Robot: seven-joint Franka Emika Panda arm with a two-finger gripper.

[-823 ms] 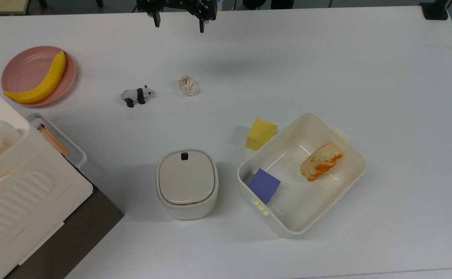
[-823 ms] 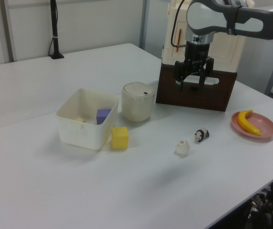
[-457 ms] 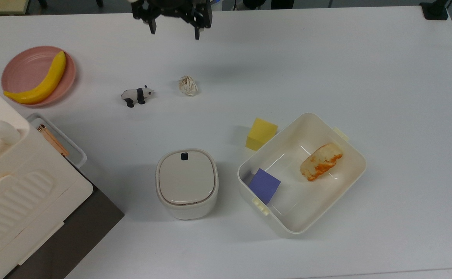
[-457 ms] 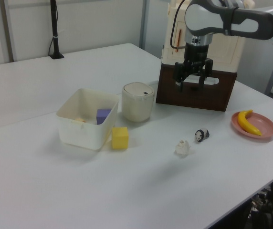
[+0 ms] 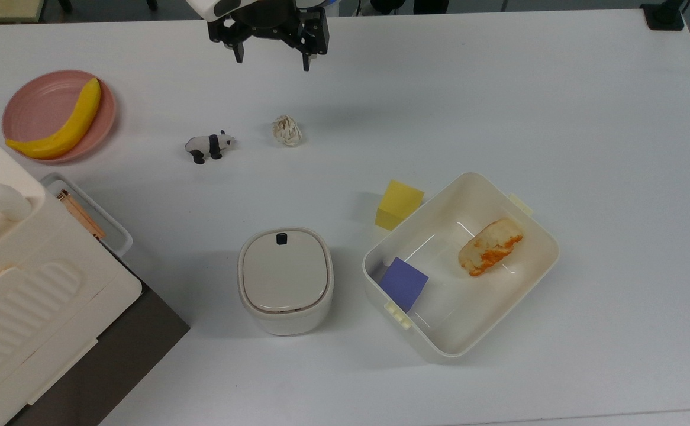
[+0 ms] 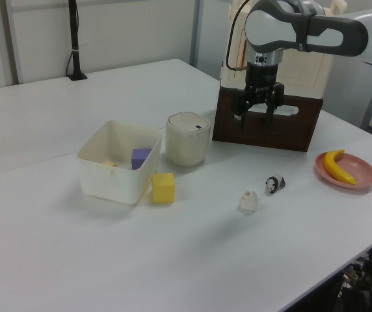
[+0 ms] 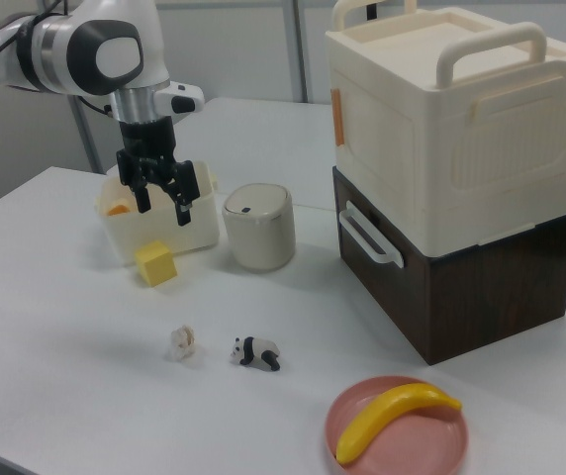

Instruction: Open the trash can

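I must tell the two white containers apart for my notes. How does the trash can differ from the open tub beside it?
The trash can has a flat beige lid, closed, with a small black button at its edge; the tub has no lid. Nothing of the trash can's inside shows, while the tub holds a purple block and an orange-and-white food piece. The trash can is smaller and rounded; the tub is wider, with side clips. Both are cream-white and stand on the table.
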